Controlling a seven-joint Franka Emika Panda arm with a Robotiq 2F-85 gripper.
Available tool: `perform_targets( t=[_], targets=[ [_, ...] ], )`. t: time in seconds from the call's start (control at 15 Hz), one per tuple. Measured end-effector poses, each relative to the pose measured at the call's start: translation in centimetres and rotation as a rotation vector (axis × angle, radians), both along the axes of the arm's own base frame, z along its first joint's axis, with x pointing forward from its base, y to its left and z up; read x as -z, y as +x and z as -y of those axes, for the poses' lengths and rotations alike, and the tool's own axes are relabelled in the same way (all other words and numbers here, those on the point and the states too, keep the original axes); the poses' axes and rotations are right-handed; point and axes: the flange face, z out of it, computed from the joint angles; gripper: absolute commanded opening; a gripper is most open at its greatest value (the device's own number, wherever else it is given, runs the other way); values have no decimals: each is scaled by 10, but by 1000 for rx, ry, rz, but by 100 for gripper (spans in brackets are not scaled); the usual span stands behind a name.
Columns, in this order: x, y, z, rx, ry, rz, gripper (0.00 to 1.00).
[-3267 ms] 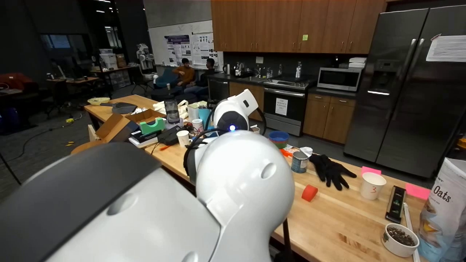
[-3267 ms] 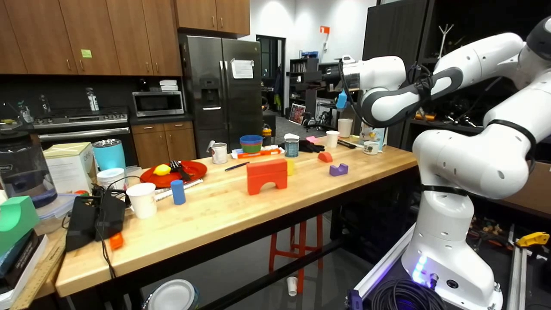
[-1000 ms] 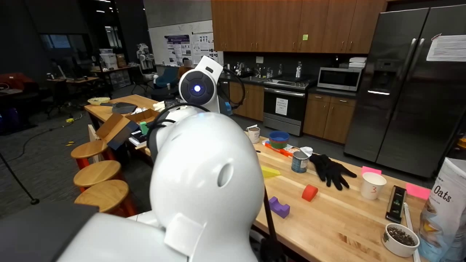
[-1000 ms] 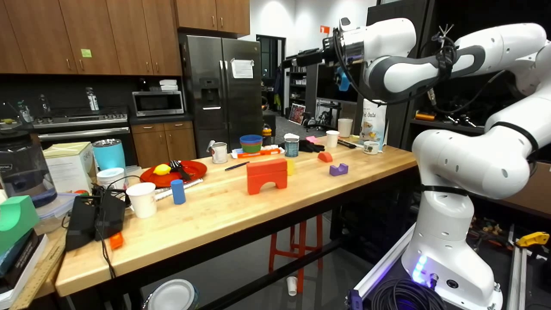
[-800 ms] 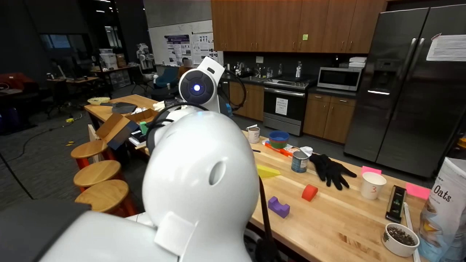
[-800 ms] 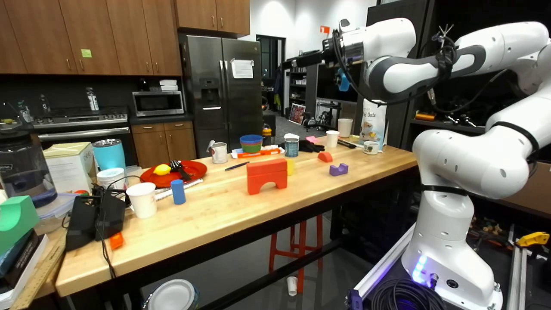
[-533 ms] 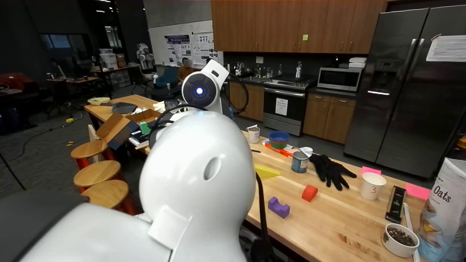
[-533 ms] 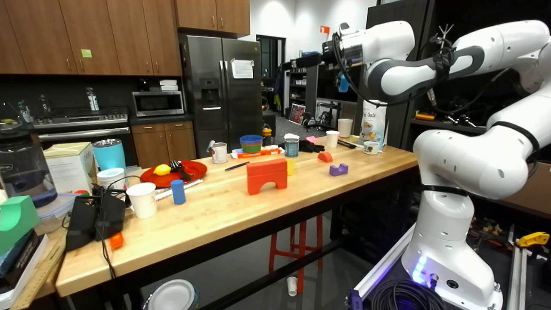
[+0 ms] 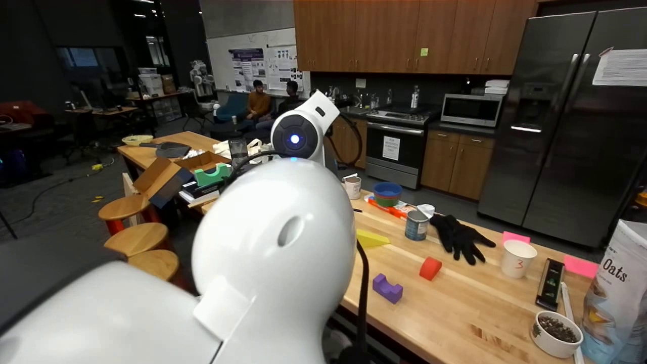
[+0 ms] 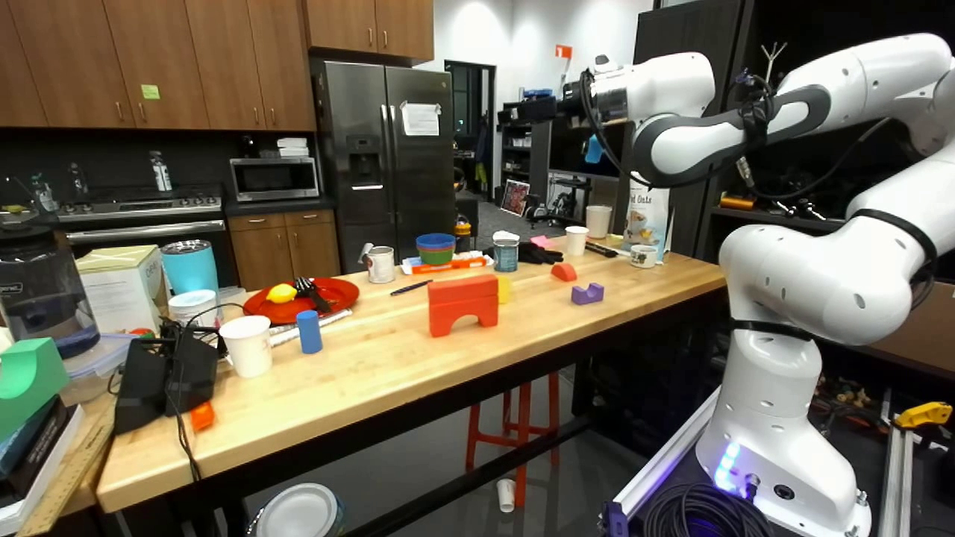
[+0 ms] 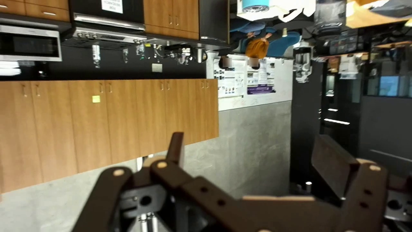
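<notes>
1. The gripper hangs in the air, roughly level; its fingers are spread wide, and the distant wall shows through the gap.
2. Well below it, on the wooden table, the red arch block stands upright with a red slab on top; a yellow block sits just behind.
3. Farther along lie a purple notched block and a red half-round block.
4. Past those stand a blue-grey can, its label too small to read, and a white cup with a handwritten red "3".
5. At the table's far end in an exterior view, a bag reads "Oats" in dark letters.
6. Beyond the table, the oven wears a white sign in blurred capitals; the fridge carries a sheet of illegible print.
7. Farthest back, a purple-headed poster hangs on the whiteboard, its text unreadable.
</notes>
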Motion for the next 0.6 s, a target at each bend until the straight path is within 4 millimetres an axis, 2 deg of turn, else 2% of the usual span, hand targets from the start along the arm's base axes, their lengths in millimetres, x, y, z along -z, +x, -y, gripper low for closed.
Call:
perform_targets(
  t=[0.13,0.33,0.47,0.6],
  targets=[
    [6,-1,40,84,76,-22,100],
    [29,-7,98,198,204,-62,100],
    [49,-11,123,241,306,-86,100],
    [67,-14,136,253,422,-111,100]
  ],
)
